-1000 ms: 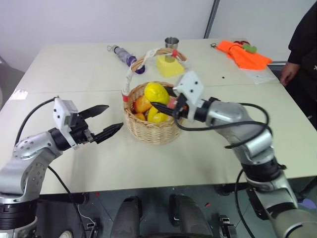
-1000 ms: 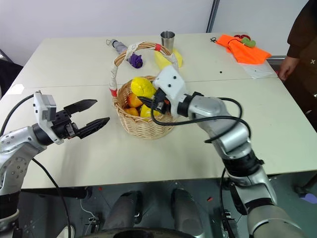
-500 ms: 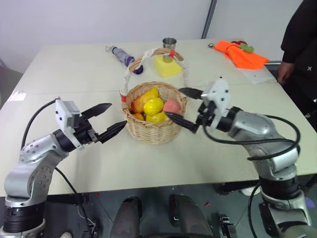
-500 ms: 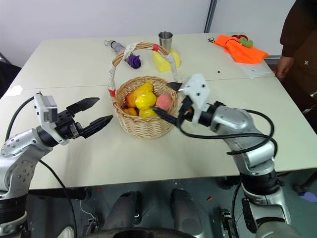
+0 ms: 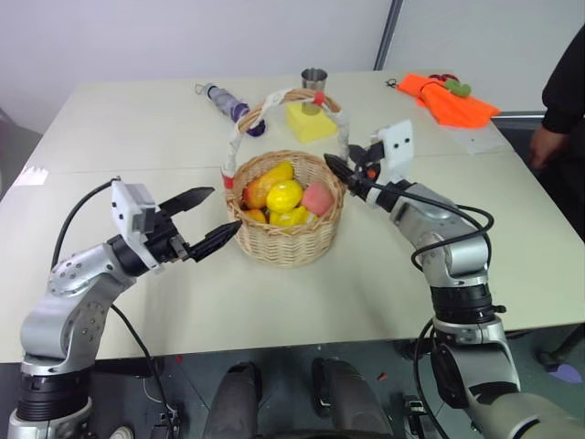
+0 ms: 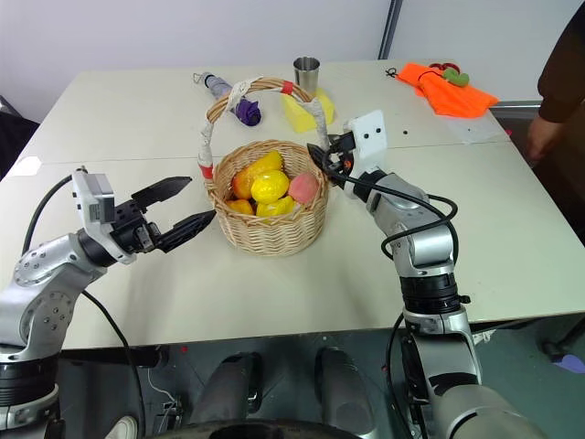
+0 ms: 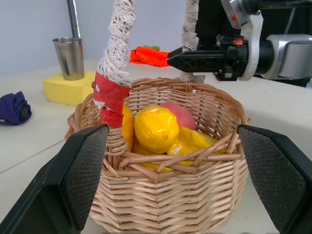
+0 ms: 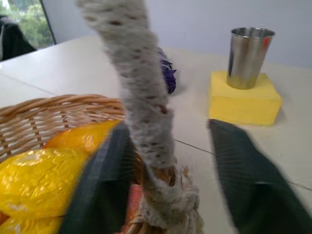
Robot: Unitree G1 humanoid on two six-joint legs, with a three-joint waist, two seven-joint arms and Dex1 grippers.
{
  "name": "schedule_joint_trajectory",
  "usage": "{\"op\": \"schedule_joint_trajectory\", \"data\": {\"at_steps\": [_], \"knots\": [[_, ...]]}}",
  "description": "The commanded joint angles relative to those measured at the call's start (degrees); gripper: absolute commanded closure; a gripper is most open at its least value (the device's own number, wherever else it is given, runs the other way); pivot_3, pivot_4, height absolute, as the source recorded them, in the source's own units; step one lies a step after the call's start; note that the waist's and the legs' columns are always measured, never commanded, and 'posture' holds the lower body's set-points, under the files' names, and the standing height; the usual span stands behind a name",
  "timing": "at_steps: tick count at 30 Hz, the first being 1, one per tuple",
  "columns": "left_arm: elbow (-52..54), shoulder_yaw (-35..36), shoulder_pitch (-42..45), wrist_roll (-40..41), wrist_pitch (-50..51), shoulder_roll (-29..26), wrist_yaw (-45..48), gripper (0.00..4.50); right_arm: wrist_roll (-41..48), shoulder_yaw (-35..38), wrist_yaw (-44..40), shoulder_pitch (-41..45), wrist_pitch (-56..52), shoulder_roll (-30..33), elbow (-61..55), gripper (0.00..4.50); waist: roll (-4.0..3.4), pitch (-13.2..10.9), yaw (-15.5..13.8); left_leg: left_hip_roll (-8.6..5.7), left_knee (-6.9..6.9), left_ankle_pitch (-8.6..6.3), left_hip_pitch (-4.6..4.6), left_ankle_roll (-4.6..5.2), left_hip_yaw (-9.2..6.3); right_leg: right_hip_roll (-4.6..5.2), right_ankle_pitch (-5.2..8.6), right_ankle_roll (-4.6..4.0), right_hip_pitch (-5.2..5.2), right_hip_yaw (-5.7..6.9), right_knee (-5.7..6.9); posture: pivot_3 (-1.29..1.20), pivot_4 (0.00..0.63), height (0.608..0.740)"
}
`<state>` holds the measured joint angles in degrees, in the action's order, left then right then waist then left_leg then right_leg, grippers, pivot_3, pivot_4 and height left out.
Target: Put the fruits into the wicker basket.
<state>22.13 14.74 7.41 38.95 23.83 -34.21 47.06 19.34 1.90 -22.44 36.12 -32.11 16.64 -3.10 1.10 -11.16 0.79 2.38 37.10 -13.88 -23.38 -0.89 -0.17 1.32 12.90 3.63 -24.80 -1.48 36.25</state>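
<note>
At the centre of the bench [image 5: 274, 302] you have the wicker basket [image 5: 288, 240], upright, its tall white-wrapped handle [image 5: 240, 137] with red bands arching over it. The fruits [image 5: 283, 197] lie inside the bowl — a yellow lemon-shaped one uppermost in the middle, an orange-yellow one against the wall at 10 o'clock from it, a pink-red one at 3 o'clock, and more yellow beneath. On what these views show, no fruit lies loose on the bench.

Your left hand [image 5: 208, 222] stands at 9 o'clock of the basket, its two black fingers spread wide and empty, their tips just beside the wicker wall; whether the nearer tip touches it cannot be told. The left wrist view looks between those fingers straight at the basket.

Your right hand [image 5: 352, 172] is at 2 o'clock of the basket, by the foot of the handle on that side. In the right wrist view its fingers [image 8: 100, 190] stand either side of the handle's wrapped post — a narrow gap, holding nothing, contact with the post not confirmed.

Beyond the basket at 12 o'clock sits a yellow sponge block [image 5: 311, 123] with a steel cup [image 5: 315, 82] on it. A purple folded umbrella [image 5: 228, 102] lies at 11 o'clock, an orange cloth [image 5: 448, 101] at 1 o'clock near the far corner. A person [image 5: 562, 101] stands at the bench's 3 o'clock edge.
</note>
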Motion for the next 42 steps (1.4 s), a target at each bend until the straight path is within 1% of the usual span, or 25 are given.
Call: {"op": "schedule_joint_trajectory", "data": {"at_steps": [1, 2, 4, 6, 8, 12, 15, 19, 21, 22, 24, 25, 26, 31, 34, 36, 40, 42], "knots": [[1.8, 1.2, -0.2, 0.0, -1.5, -0.1, -0.7, 0.00, 2.0, 3.6, 0.0, 1.2, 0.6, 0.7, -3.8, 3.98, 0.00, 0.0, 0.0, 0.00, 0.00, 0.00, 0.00, 0.00, 0.00, 0.00, 0.05, -0.09, 0.00, 0.00, 0.00, 0.00, 0.150, 0.740], [1.8, 1.1, -0.2, 0.0, -1.6, -0.1, -0.8, 0.00, 2.2, 4.3, -0.2, 0.7, 0.7, 1.4, -5.0, 4.47, 0.00, 0.0, 0.0, 0.00, 0.00, 0.00, 0.00, 0.00, 0.00, 0.00, 0.06, -0.11, 0.00, 0.00, 0.00, 0.00, 0.150, 0.740], [1.6, 0.8, -0.1, -0.1, -1.7, -0.1, -1.0, 0.00, 2.3, 5.6, -0.2, -0.1, 1.2, 2.8, -6.4, 4.49, -0.03, 0.0, 0.0, 0.00, 0.01, 0.00, 0.00, 0.00, 0.00, 0.00, 0.06, -0.11, 0.00, 0.00, 0.00, 0.00, 0.150, 0.740], [1.3, 0.5, 0.1, -0.2, -1.9, 0.0, -1.2, 0.00, 1.7, 8.8, 1.2, -0.9, 2.5, 4.6, -5.7, 4.49, -0.03, 0.0, 0.0, 0.00, 0.00, 0.00, 0.00, 0.00, 0.00, 0.00, 0.06, -0.11, 0.00, 0.00, 0.00, 0.00, 0.150, 0.740], [0.7, 0.0, 0.5, -0.5, -2.2, 0.1, -1.0, 0.00, -1.2, 13.8, 4.9, -1.7, 5.1, 7.9, -2.4, 4.49, -0.02, 0.0, -0.2, 0.00, 0.00, 0.00, 0.00, 0.00, 0.00, 0.00, 0.06, -0.10, 0.00, 0.00, 0.00, 0.00, 0.150, 0.740], [-0.1, -1.1, 1.4, -1.1, -2.5, 0.7, -0.9, 0.00, -3.9, 19.4, 10.5, -1.0, 8.3, 12.0, 4.0, 4.49, -0.02, 0.0, -0.1, -0.10, 0.02, 0.00, -0.02, 0.00, 0.04, 0.09, 0.07, -0.11, 0.02, -0.02, -0.06, 0.00, 0.150, 0.740], [-0.7, -1.8, 2.1, -1.5, -2.6, 1.2, -0.8, 0.00, -5.2, 21.4, 13.1, 0.0, 9.8, 13.8, 8.8, 4.49, -0.03, 0.0, 0.3, -0.11, 0.00, 0.00, 0.01, 0.00, 0.05, 0.08, 0.06, -0.11, 0.02, -0.04, -0.06, 0.00, 0.150, 0.740], [-1.6, -2.8, 3.3, -2.3, -3.0, 1.8, -0.9, 0.00, -5.5, 23.1, 14.5, 1.9, 12.1, 15.2, 15.8, 4.49, -0.05, 0.0, 0.9, 0.05, -0.04, 0.00, 0.07, 0.01, 0.06, -0.15, 0.05, -0.12, 0.02, -0.15, -0.03, 0.00, 0.150, 0.740], [-1.7, -3.0, 3.5, -2.6, -3.1, 1.9, -1.0, 0.00, -5.3, 23.4, 14.1, 1.8, 13.1, 15.7, 17.1, 3.51, -0.07, 0.0, 1.1, 0.13, -0.05, 0.00, 0.08, 0.02, 0.04, -0.24, 0.03, -0.09, 0.02, -0.15, -0.02, 0.00, 0.150, 0.740], [-1.7, -2.9, 3.4, -2.7, -3.1, 2.0, -1.2, 0.00, -5.1, 23.4, 13.6, 1.2, 13.4, 15.9, 16.5, 3.11, -0.07, 0.0, 1.2, 0.20, -0.06, -0.01, 0.08, 0.03, 0.03, -0.30, -0.01, -0.03, 0.01, -0.15, -0.01, 0.00, 0.150, 0.740], [-1.6, -2.7, 3.1, -2.7, -3.1, 1.9, -1.3, 0.00, -4.9, 23.2, 12.2, -0.6, 14.1, 16.5, 14.7, 2.13, -0.07, 0.0, 1.3, 0.27, -0.06, -0.03, 0.08, 0.06, 0.03, -0.37, -0.04, 0.02, 0.01, -0.14, -0.01, 0.00, 0.150, 0.740], [-1.5, -2.5, 2.9, -2.7, -3.1, 1.8, -1.4, 0.00, -4.8, 23.1, 11.3, -1.7, 14.7, 16.9, 13.5, 1.54, -0.07, 0.0, 1.2, 0.29, -0.06, -0.04, 0.08, 0.07, 0.02, -0.38, -0.04, 0.02, 0.01, -0.15, -0.01, 0.00, 0.150, 0.740], [-1.4, -2.4, 2.7, -2.6, -3.0, 1.8, -1.4, 0.00, -4.5, 23.0, 9.8, -3.2, 15.2, 17.3, 12.1, 1.10, -0.07, 0.0, 1.2, 0.30, -0.06, -0.04, 0.08, 0.09, 0.02, -0.39, -0.03, 0.02, 0.01, -0.14, -0.02, 0.00, 0.150, 0.740], [-1.7, -1.8, 1.8, -2.7, -2.9, 1.4, -1.5, 0.00, -1.7, 24.1, 1.2, -14.3, 17.6, 19.6, 3.3, 1.10, -0.07, 0.0, 0.8, 0.32, -0.06, -0.05, 0.08, 0.10, 0.02, -0.41, -0.02, 0.00, 0.01, -0.14, -0.03, 0.00, 0.150, 0.740], [-2.2, -1.2, 1.6, -2.7, -2.7, 1.0, -1.6, 0.00, 0.3, 25.8, -1.3, -19.8, 18.1, 20.0, -0.3, 1.10, -0.08, 0.0, 0.3, 0.32, -0.03, -0.05, 0.09, 0.10, 0.05, -0.41, 0.05, -0.12, 0.02, -0.14, -0.03, 0.00, 0.150, 0.740], [-2.9, -0.6, 1.2, -2.8, -2.4, 0.6, -1.8, 0.00, 2.6, 25.9, -5.6, -23.9, 17.8, 20.4, -3.6, 1.10, -0.09, 0.0, 0.3, 0.33, -0.01, -0.05, 0.11, 0.10, 0.07, -0.41, 0.02, -0.21, 0.02, -0.16, -0.03, 0.00, 0.150, 0.740], [-4.7, -0.4, 0.7, -5.0, -0.2, -1.2, -4.4, 0.00, 7.7, 22.6, -14.4, -31.0, 15.4, 21.2, -11.8, 1.10, -0.09, 0.0, 0.4, 0.38, 0.00, -0.05, 0.16, 0.10, 0.07, -0.47, 0.03, -0.22, 0.04, -0.16, -0.03, 0.00, 0.150, 0.740], [-5.3, -0.8, 0.3, -7.0, -0.4, -1.6, -6.0, 0.00, 9.3, 19.3, -17.8, -33.3, 14.1, 21.3, -15.5, 1.10, -0.09, 0.0, 0.4, 0.42, -0.01, -0.05, 0.19, 0.10, 0.07, -0.50, 0.04, -0.21, 0.04, -0.17, -0.03, 0.00, 0.150, 0.740]]}}
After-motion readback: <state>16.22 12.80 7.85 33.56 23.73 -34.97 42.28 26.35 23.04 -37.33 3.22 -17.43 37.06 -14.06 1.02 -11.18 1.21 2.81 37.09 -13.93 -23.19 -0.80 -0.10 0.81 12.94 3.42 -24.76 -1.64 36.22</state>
